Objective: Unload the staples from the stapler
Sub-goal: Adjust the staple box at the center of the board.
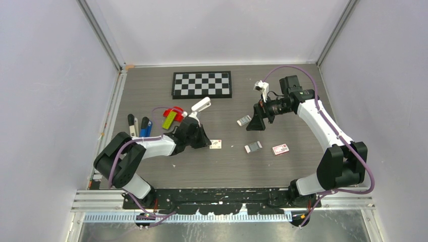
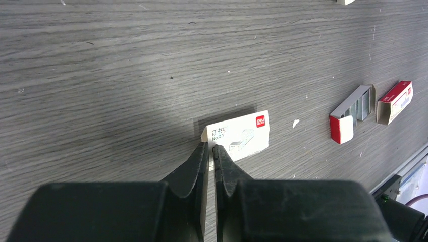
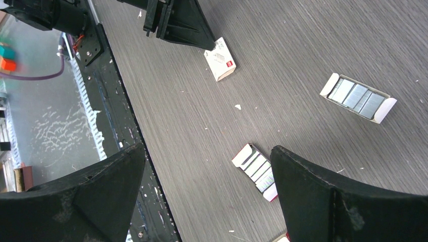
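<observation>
the left end effector (image 2: 208, 147) is clenched to a slit and appears to pinch the near edge of a white box (image 2: 242, 133) lying on the table (image 2: 101, 75). the right end effector (image 3: 208, 151) hangs released, grasping nothing. the white stapler (image 1: 146, 129) lies well behind the left end effector, beside its arm, untouched. the risk: so thin a bite could slip, letting the box tip or spill. the pinch is also on the wrong thing, so unloading the stapler is not begun.
</observation>
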Tool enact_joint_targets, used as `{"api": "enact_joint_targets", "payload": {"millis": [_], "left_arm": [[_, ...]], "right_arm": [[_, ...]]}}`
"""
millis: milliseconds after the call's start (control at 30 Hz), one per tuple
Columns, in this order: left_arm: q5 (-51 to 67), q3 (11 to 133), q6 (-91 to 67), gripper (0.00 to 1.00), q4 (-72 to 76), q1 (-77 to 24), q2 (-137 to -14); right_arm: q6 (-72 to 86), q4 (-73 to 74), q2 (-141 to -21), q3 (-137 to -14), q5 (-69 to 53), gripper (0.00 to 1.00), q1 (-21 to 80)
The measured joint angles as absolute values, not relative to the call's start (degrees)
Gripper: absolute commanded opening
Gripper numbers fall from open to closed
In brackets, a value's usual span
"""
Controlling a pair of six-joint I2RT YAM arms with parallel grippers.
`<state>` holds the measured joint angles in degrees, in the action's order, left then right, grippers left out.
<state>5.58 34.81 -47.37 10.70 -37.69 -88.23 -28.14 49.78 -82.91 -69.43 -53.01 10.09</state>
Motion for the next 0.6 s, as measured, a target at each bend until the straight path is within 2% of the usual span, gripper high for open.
{"api": "enact_joint_targets", "payload": {"millis": [167,267,467,600], "left_arm": [[6.09,35.70,-47.57,0.09,10.76,-37.69,-89.30],[6.92,35.99,-47.90,0.15,11.03,-37.69,-89.78],[8.21,35.81,-47.66,0.49,10.20,-37.69,-87.64],[7.05,35.20,-45.65,0.66,7.29,-37.69,-78.50]], "right_arm": [[-28.14,49.78,-83.00,-69.43,-52.95,0.98,10.13],[-28.14,49.78,-83.11,-69.43,-52.73,0.98,10.13],[-28.40,49.80,-83.40,-69.43,-52.21,0.98,10.20],[-30.63,50.54,-83.40,-69.41,-51.86,1.00,11.11]]}}
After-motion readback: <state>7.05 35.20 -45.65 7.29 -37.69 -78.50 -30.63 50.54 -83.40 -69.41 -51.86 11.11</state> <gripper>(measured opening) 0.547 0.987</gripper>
